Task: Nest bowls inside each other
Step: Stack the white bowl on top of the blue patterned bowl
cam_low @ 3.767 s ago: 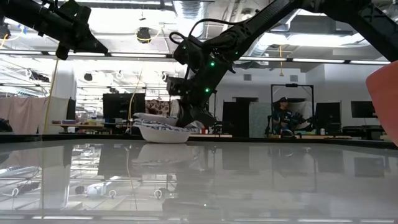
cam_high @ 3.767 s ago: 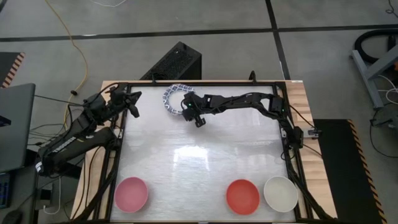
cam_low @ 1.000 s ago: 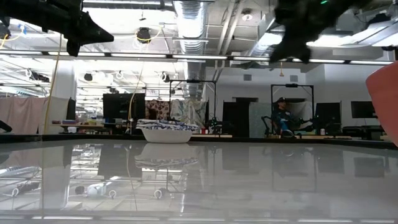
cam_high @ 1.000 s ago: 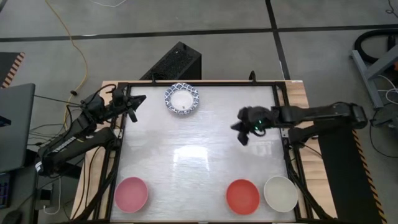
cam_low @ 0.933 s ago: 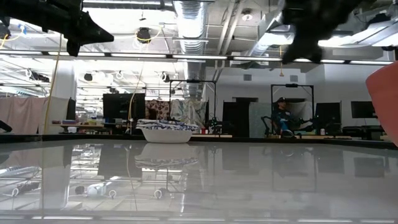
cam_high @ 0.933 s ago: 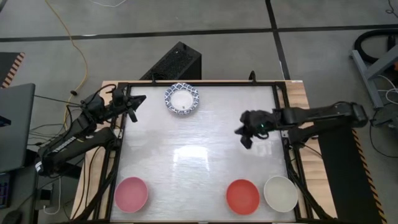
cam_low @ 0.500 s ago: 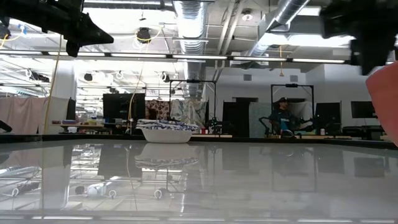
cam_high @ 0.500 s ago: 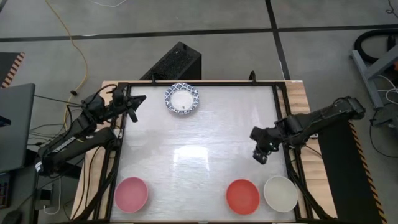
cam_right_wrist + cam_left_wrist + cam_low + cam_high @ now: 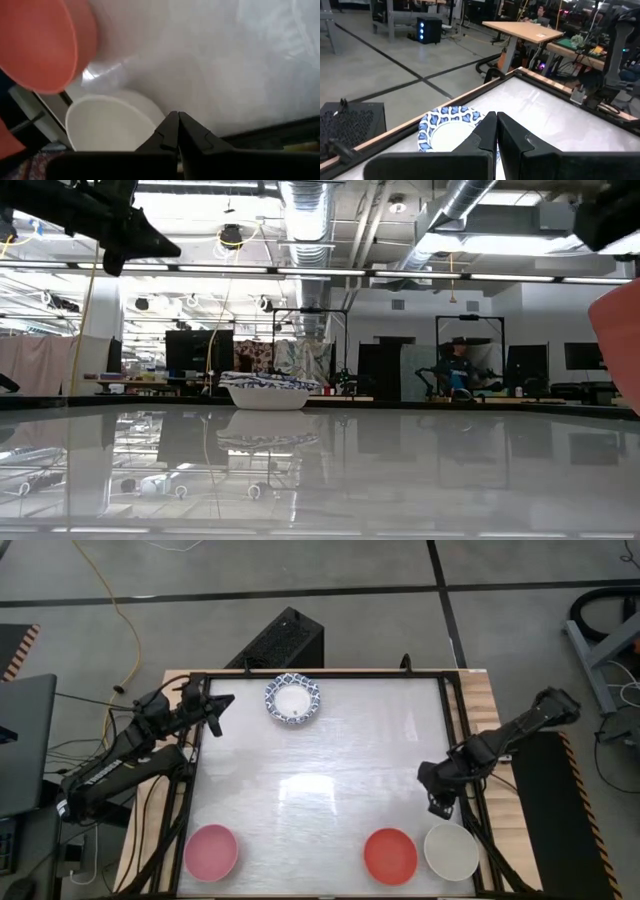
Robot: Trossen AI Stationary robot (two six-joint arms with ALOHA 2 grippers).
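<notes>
The blue-rimmed stack (image 9: 292,701) is sitting at the table's (image 9: 320,780) far edge, apparently already nested. The pink bowl (image 9: 211,850), red bowl (image 9: 390,854) and white bowl (image 9: 451,850) are lying apart along the near edge, not yet nested. The right pincer (image 9: 436,808), pressed together and empty, is hanging just above the white bowl. The left pincer (image 9: 222,700), also pressed together, is waiting at the far left corner.

Glossy, mirror-smooth white table (image 9: 320,770), wooden edge strips (image 9: 484,700), smooth glazed-looking bowls (image 9: 390,854).
</notes>
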